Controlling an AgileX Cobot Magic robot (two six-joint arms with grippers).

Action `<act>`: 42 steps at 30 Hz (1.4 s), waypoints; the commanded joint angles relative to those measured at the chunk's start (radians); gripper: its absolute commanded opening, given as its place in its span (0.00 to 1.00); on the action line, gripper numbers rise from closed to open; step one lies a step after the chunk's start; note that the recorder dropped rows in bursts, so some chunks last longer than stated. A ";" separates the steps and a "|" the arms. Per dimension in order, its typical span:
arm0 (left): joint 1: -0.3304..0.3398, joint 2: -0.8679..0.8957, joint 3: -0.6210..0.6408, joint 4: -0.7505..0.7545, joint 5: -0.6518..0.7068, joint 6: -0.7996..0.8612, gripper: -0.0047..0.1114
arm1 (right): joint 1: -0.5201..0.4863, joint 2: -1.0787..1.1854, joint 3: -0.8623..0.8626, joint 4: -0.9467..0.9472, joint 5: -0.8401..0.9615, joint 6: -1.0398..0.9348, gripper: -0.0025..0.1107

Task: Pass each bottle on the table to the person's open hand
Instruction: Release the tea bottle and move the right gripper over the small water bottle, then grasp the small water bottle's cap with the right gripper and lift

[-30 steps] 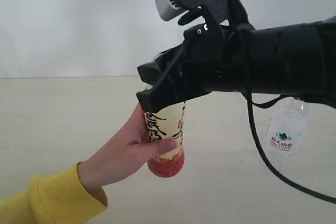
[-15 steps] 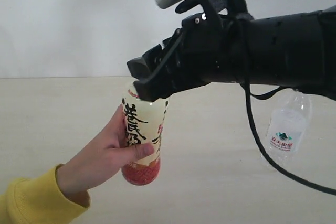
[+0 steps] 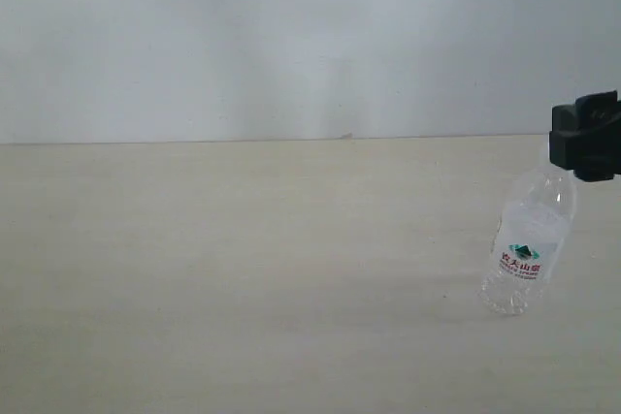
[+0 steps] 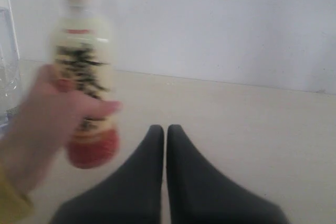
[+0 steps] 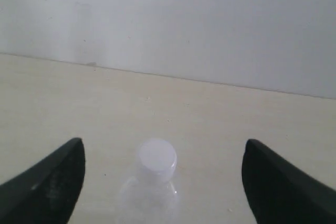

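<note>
In the left wrist view a bare hand (image 4: pixel 44 114) with a yellow cuff holds the cream-labelled bottle (image 4: pixel 84 61) upright above the table; both are blurred. My left gripper (image 4: pixel 166 128) is shut on nothing, beside and apart from that bottle. Neither hand nor cream bottle shows in the exterior view. A clear bottle (image 3: pixel 529 239) with a red-green logo stands on the table (image 3: pixel 243 269) at the right. My right gripper (image 5: pixel 164 141) is open, its fingers wide on either side of that bottle's white cap (image 5: pixel 156 157). A black part of it (image 3: pixel 587 138) shows at the exterior view's right edge.
A plain pale wall runs behind the table. A clear, glassy object (image 4: pixel 6 72) stands at the edge of the left wrist view, behind the hand.
The hand and the cream bottle have left the exterior view. The bottle has passed from gripper to hand. A gripper now hangs at the right edge over the clear bottle.
</note>
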 commanded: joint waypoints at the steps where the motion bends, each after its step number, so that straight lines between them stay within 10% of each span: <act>1: 0.003 -0.003 -0.004 0.004 -0.004 0.002 0.08 | -0.018 0.026 0.019 -0.147 -0.013 0.165 0.73; 29: 0.003 -0.003 -0.004 0.004 -0.004 0.002 0.08 | -0.149 0.449 0.013 -1.063 -0.172 1.194 0.71; 33: 0.003 -0.003 -0.004 0.004 -0.004 0.002 0.08 | -0.149 0.455 0.013 -1.122 -0.187 1.276 0.47; 35: 0.003 -0.003 -0.004 0.004 -0.004 0.002 0.08 | -0.149 0.455 0.013 -1.134 -0.166 1.276 0.03; 42: 0.003 -0.003 -0.004 0.004 -0.004 0.002 0.08 | -0.123 0.255 0.013 -1.242 0.021 1.269 0.02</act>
